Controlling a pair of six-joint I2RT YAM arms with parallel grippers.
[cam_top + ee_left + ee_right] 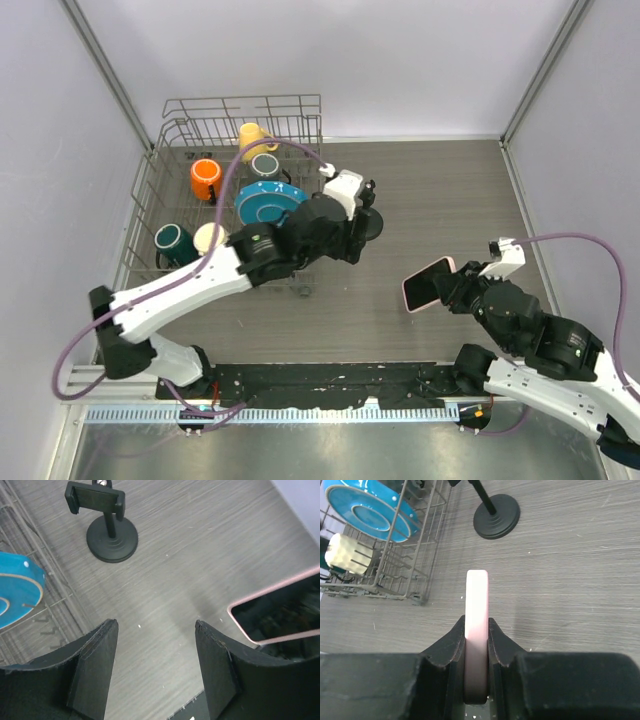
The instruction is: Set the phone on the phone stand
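**A:** Where is the phone?

**B:** The phone [428,283] is on the right side. It has a pale pink case edge and a glossy black screen. The right tool [476,629] pinches it on edge by its near end, and its free end sticks out to the left.

**A:** And the phone stand?

**B:** The phone stand [111,532] is all black, with a round disc base, a short post and a clamp cradle on top. It stands upright on the worktop [200,555], farther back and to the left, well apart from the phone.
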